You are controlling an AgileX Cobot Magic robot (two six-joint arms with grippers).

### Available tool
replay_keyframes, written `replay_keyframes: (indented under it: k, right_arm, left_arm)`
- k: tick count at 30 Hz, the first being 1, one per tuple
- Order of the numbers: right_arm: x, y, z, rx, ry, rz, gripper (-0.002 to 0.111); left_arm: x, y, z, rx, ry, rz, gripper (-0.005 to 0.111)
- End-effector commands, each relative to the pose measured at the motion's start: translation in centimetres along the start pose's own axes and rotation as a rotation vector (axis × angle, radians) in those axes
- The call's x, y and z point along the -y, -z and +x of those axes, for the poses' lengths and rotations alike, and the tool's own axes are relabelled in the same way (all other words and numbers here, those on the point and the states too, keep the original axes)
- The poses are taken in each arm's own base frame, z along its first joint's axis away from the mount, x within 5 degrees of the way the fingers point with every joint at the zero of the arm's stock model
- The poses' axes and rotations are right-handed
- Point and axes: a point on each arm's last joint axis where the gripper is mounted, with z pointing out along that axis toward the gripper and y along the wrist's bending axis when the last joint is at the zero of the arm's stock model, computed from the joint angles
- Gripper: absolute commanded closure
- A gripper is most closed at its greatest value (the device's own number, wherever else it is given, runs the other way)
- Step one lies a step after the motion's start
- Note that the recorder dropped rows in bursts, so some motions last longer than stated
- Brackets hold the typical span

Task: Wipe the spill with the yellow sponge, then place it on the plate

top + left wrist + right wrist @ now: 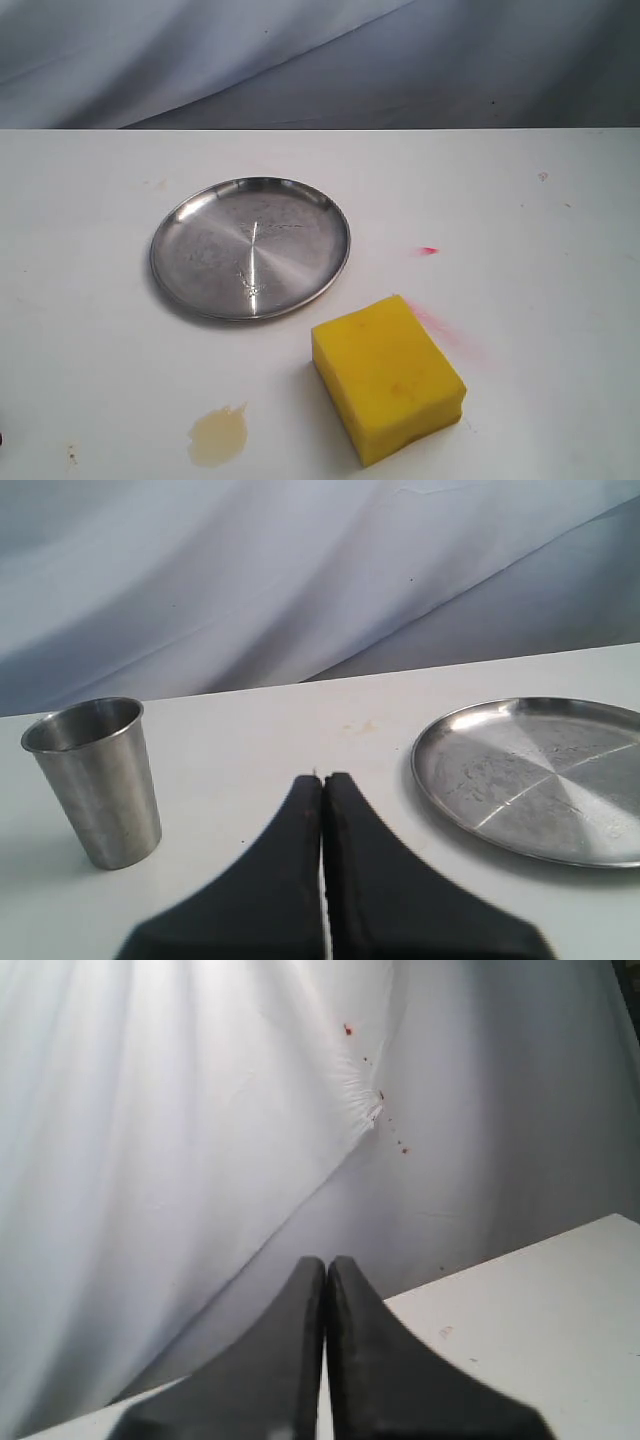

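The yellow sponge (pixel 388 377) lies flat on the white table at the front right in the exterior view. The spill (pixel 218 435), a small tan puddle, sits near the front edge to the sponge's left. The steel plate (pixel 180 260) rests behind both, left of centre, with nothing on it; it also shows in the left wrist view, plate (pixel 440 770). Neither arm appears in the exterior view. My left gripper (pixel 322 780) is shut and holds nothing, above the table beside the plate. My right gripper (pixel 326 1262) is shut and holds nothing, facing the backdrop over the table's edge.
A steel cup (pixel 97 780) stands upright on the table in the left wrist view, on the far side of my left gripper from the plate. A pink-red dot (pixel 429 250) and a faint pink streak (pixel 440 325) mark the table behind the sponge. A grey cloth backdrop (pixel 320 60) hangs behind.
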Motion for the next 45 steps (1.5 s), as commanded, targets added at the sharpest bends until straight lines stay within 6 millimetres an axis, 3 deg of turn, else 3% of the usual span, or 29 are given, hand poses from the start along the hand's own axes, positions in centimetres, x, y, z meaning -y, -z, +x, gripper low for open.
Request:
replay_keyframes:
  k: [1, 5, 9, 13, 17, 21, 25, 28, 32, 33, 38, 40, 41, 45]
  right_arm:
    - [-1.4, 0.4, -2.7, 0.019, -0.054, -0.052, 0.108]
    - [-3.4, 0.0, -5.9, -0.050, -0.054, -0.141, 0.108]
    - [-5.6, -1.7, -7.8, -0.233, 0.101, -0.248, 0.108]
    - [-7.8, -4.8, -7.9, -0.511, 0.228, -0.328, 0.108]
    - [-10.3, -8.7, -6.7, -0.781, 0.311, -0.395, 0.108]
    - [-13.0, -12.5, -3.9, -1.025, 0.356, -0.456, 0.104]
    - [-15.1, -15.5, 0.5, -1.228, 0.408, -0.486, 0.080]
    - [-15.4, -17.2, 4.5, -1.396, 0.403, -0.444, 0.054]
    - [-14.7, -18.5, 9.1, -1.526, 0.410, -0.390, 0.035]
    - [-14.1, -19.0, 11.4, -1.578, 0.418, -0.363, 0.031]
    - [-13.3, -19.5, 14.8, -1.623, 0.407, -0.318, 0.029]
    - [-13.1, -19.7, 15.7, -1.628, 0.409, -0.305, 0.038]
    - [-13.0, -19.8, 16.0, -1.624, 0.407, -0.299, 0.050]
    - [-13.0, -20.1, 16.3, -1.592, 0.406, -0.294, 0.073]
  left_arm:
    - [0.0, 0.0, 0.1, 0.006, 0.003, 0.005, 0.107]
    - [0.0, 0.0, 0.1, 0.006, 0.003, 0.005, 0.107]
    - [0.0, 0.0, 0.1, 0.006, 0.003, 0.005, 0.107]
    - [0.0, 0.0, 0.1, 0.006, 0.003, 0.005, 0.107]
    - [0.0, 0.0, 0.1, 0.006, 0.003, 0.005, 0.107]
    - [0.0, 0.0, 0.1, 0.006, 0.003, 0.005, 0.107]
    - [0.0, 0.0, 0.1, 0.006, 0.003, 0.005, 0.107]
    - [0.0, 0.0, 0.1, 0.006, 0.003, 0.005, 0.107]
    - [0.0, 0.0, 0.1, 0.006, 0.003, 0.005, 0.107]
    - [0.0, 0.0, 0.1, 0.006, 0.003, 0.005, 0.107]
    - [0.0, 0.0, 0.1, 0.006, 0.003, 0.005, 0.107]
    - [0.0, 0.0, 0.1, 0.006, 0.003, 0.005, 0.107]
    - [0.0, 0.0, 0.1, 0.006, 0.003, 0.005, 0.107]
    - [0.0, 0.0, 0.1, 0.006, 0.003, 0.005, 0.107]
